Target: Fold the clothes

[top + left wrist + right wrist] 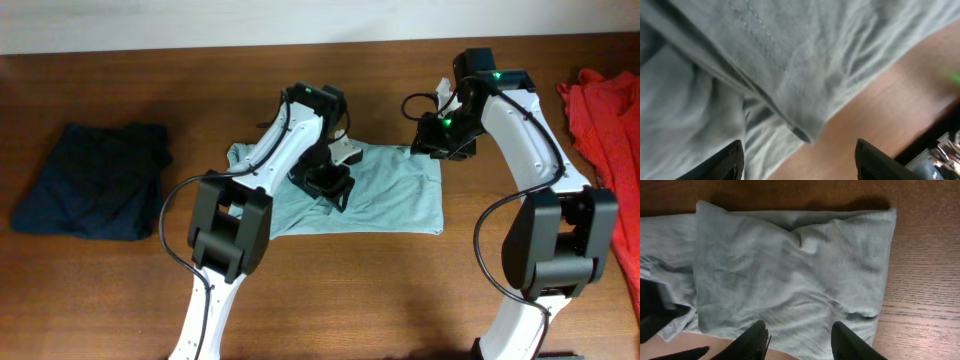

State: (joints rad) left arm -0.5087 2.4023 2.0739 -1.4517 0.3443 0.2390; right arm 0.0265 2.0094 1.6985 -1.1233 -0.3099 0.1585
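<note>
Left end effector (329,186) over T-shirt (400,195)

The overhead camera looks down at a slant on the wooden table (380,290) from well above, taking in most of it; the left wrist camera sits very near the pale grey-blue T-shirt (805,60), blurred, facing down; the right wrist camera looks down from somewhat higher; all three share that T-shirt.

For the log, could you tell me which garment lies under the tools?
The pale grey-blue shirt at the middle; the navy one lies far left, the red one far right.
</note>
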